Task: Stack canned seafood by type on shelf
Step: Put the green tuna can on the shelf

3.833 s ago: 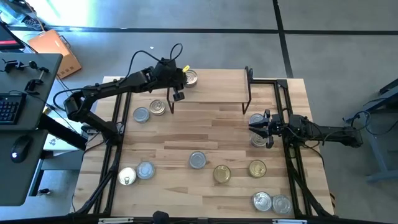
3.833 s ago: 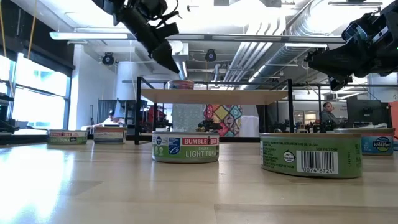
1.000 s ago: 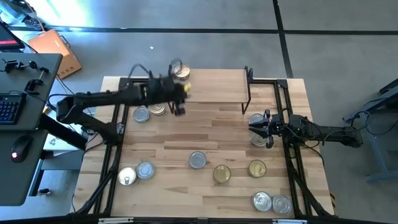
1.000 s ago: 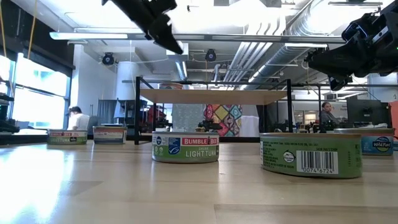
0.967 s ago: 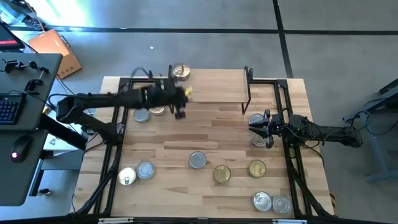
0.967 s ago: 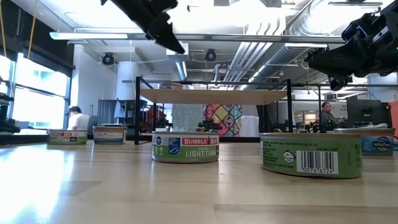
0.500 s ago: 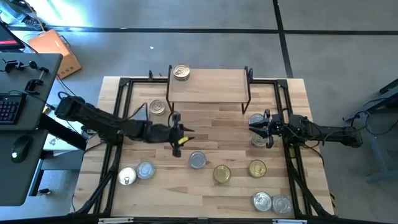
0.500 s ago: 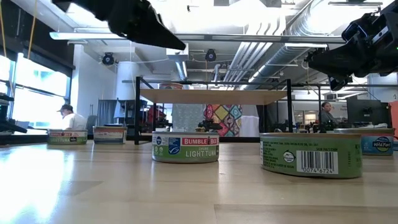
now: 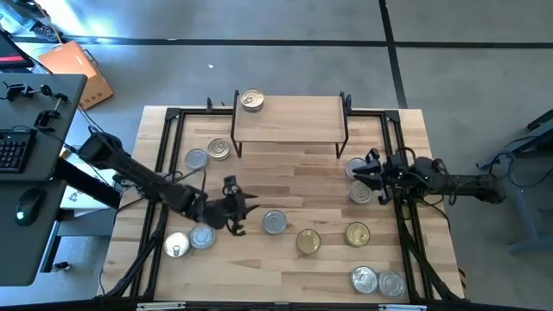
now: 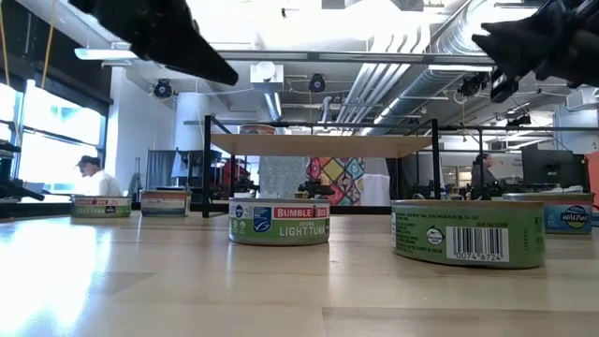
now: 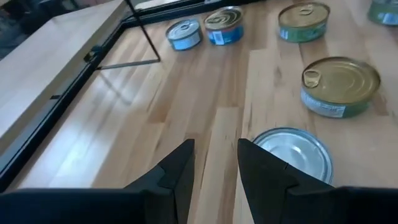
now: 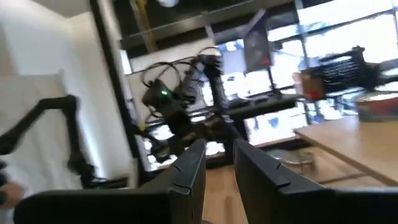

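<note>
Pale wood shelf (image 9: 289, 119) on thin black legs at the table's far edge, one silver-lidded round tin (image 9: 251, 100) on its left corner.
Left gripper (image 9: 243, 210) well above the table middle beside a silver-lidded tin (image 9: 275, 223), fingers slightly apart, empty; right gripper (image 9: 366, 170) above two tins (image 9: 358, 167) near the right rail, fingers narrowly apart, nothing held; other tins scattered along the near edge.

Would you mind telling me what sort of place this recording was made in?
Most likely a robotics lab or open workshop. The low view shows exposed ceiling ducts and a person at a desk beyond the table; the high view shows a keyboard and mouse workstation beside the butcher-block table on a bare concrete floor.
</note>
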Controlling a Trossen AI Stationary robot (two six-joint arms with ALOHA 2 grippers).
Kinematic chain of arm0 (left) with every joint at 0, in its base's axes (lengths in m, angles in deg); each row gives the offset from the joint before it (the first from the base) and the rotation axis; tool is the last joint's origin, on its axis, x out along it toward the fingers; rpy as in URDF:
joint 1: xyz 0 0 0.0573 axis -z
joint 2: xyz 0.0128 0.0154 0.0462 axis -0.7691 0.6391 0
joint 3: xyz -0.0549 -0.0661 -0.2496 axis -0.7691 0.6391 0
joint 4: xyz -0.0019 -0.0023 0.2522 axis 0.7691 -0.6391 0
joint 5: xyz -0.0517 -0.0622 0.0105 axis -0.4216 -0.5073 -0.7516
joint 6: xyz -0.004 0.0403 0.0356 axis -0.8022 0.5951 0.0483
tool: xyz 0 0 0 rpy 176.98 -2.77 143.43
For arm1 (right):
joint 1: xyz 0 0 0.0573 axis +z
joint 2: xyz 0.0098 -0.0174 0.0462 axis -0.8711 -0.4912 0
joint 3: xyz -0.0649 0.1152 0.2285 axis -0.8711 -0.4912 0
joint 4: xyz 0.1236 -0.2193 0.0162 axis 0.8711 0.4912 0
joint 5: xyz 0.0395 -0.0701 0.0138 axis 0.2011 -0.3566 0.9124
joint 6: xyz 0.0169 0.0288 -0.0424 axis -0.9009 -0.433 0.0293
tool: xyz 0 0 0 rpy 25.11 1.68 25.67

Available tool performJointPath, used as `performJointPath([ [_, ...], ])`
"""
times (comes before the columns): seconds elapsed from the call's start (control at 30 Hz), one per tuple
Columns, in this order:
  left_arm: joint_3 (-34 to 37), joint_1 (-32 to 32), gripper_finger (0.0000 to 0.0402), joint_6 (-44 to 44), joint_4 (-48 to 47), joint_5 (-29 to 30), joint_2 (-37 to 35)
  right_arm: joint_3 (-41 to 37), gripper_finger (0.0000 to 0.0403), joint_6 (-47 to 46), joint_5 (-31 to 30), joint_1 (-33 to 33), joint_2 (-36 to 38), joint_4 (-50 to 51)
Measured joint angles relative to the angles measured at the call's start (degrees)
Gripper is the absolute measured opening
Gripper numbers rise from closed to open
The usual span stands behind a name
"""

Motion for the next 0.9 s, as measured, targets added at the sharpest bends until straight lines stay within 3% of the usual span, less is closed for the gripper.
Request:
performJointPath([
  [0.23,0.00,1.67,0.0113,-6.10,-0.51,0.11,2.87,0.03,0.0080,6.40,-5.62,4.81,-21.45,-13.38],
  [0.43,0.00,1.67,0.0113,-8.71,0.16,-3.81,6.95,4.84,0.0128,10.36,-5.44,6.19,-42.64,-19.80],
  [0.63,0.00,0.76,0.0113,-9.11,6.62,-9.86,12.55,14.74,0.0180,19.78,-0.21,8.67,-61.86,-19.98],
  [0.9,-0.04,-3.43,0.0113,-6.78,17.39,-16.48,21.83,28.65,0.0185,28.18,4.91,12.56,-80.76,-18.75],
])
